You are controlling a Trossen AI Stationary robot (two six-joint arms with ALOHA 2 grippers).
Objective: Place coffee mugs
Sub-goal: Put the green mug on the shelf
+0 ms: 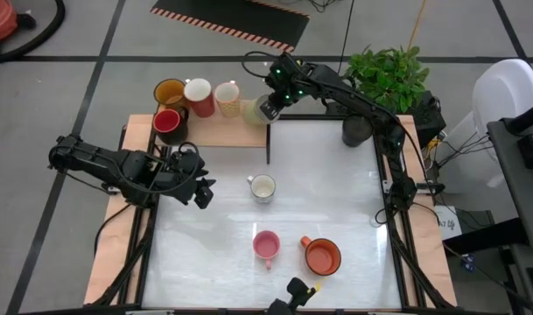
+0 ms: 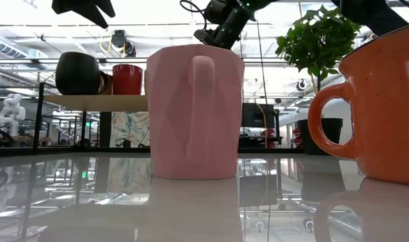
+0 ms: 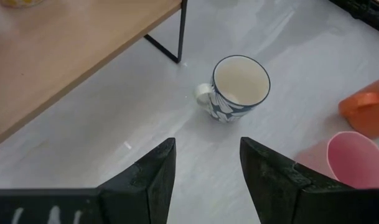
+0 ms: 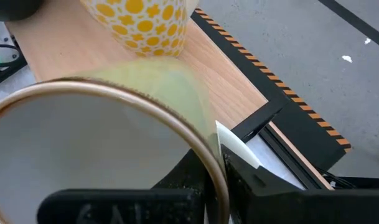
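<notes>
1. No readable writing or brand on anything you can see; only patterns: yellow dots on one mug, a dark leaf print on the white mug.
2. Your right gripper sits at upper centre of the high view, over the shelf's right end. It's clamped on the rim of a pale yellow-green mug; one finger is outside the wall, and the gold-rimmed mouth fills the right wrist view.
3. Your left gripper is at centre-left of the high view, over the white table, fingers spread, holding nothing.
4. On the shelf, upper left: amber mug, black mug with a red inside, a white-inside red one, then the dotted mug next to the held one.
5. On the table: white mug at centre, pink mug and orange mug lower centre, side by side, apart.
</notes>
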